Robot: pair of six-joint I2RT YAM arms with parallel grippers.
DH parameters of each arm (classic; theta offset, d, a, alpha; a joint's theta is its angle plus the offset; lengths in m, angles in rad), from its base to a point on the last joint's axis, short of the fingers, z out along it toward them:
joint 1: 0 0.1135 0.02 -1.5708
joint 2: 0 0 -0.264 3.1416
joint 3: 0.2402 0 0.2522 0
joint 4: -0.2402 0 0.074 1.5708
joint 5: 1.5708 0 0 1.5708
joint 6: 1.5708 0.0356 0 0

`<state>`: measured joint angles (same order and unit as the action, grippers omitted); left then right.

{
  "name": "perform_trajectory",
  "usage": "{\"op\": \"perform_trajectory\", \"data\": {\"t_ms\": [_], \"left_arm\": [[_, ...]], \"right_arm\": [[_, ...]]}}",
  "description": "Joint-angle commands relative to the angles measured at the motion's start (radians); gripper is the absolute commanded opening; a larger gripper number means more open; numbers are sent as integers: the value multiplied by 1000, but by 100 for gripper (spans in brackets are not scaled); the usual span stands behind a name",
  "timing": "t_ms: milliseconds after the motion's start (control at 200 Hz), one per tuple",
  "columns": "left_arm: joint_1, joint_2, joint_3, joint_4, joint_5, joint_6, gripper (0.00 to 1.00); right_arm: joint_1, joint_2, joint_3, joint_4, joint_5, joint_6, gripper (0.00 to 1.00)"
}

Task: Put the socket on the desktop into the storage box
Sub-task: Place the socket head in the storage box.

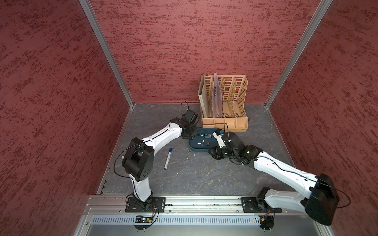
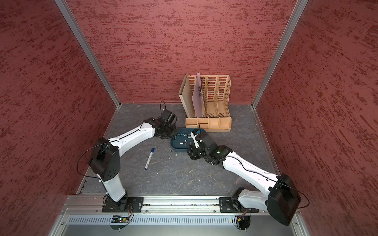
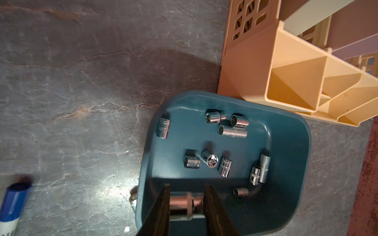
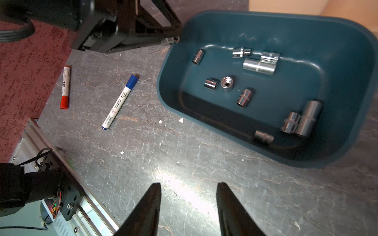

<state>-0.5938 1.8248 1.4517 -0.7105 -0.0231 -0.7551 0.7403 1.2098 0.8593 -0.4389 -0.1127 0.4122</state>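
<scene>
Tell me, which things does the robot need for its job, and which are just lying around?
For the job: the storage box, the socket held in the left gripper, the sockets already in the box, a small metal piece beside the box, probably another socket.
Just lying about: the blue marker, the red marker, the tan file rack.

red marker (image 4: 65,86): print unreadable | blue marker (image 4: 120,101): print unreadable, round symbol

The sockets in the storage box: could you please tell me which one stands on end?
The socket near the box's middle, between two others: its open end faces up, while the rest lie on their sides.
</scene>
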Motion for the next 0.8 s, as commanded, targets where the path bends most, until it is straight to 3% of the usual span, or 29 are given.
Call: {"op": "perform_trajectory", "data": {"t_ms": [0, 796], "left_arm": [[-13, 54, 56, -26, 7, -9, 24], [-21, 299, 238, -57, 4, 32, 26]], "right_arm": [[-22, -33, -18, 11, -18, 7, 49], [-88, -49, -64, 25, -61, 2, 49]]}}
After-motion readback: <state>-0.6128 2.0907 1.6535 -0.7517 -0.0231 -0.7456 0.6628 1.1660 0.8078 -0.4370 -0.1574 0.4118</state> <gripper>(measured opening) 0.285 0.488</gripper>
